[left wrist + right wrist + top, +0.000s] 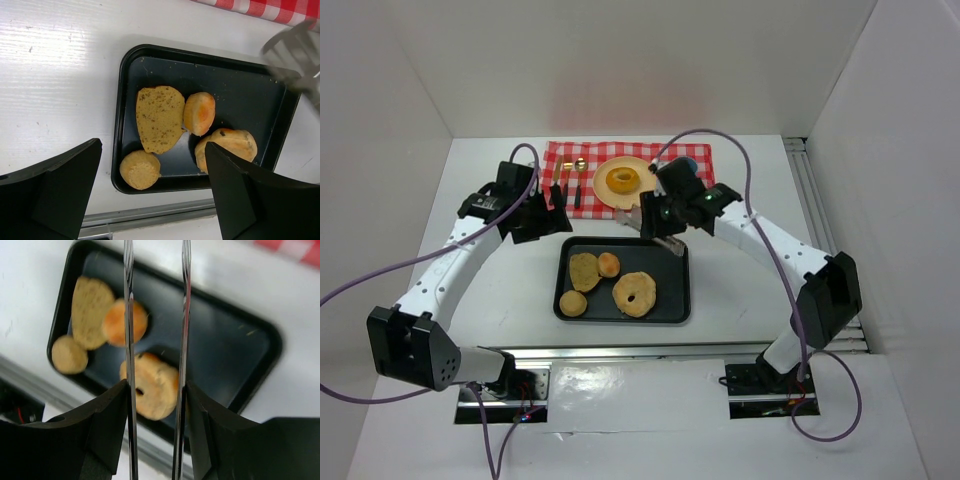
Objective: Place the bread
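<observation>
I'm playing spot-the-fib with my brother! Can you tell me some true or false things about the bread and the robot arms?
1. The black tray holds four pieces of bread. True.
2. The plate is empty. False: a ring-shaped bread lies on it.
3. The left tool is holding a bun. False: it is open and holds nothing.
4. The right tool grips metal tongs. True.
5. The plate sits on a red checked cloth. True.
</observation>
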